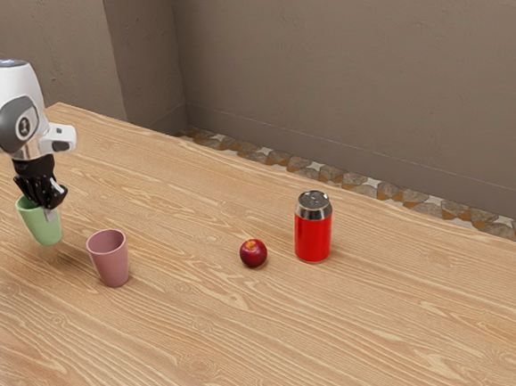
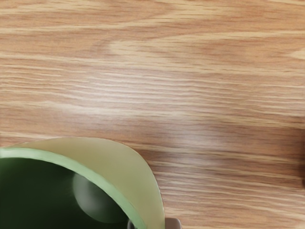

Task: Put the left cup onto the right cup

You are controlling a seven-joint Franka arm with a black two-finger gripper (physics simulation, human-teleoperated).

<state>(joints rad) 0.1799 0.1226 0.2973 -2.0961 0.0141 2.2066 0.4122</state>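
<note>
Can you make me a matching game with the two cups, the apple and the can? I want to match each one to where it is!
Things:
1. green cup
2. pink cup
3. apple
4. red can

Places:
A. farthest toward the exterior view's right
B. gripped at its rim by the claw
C. on the table, between the pink cup and the red can
D. standing upright on the table, right next to the green cup

Pairs: 1-B, 2-D, 3-C, 4-A
</note>
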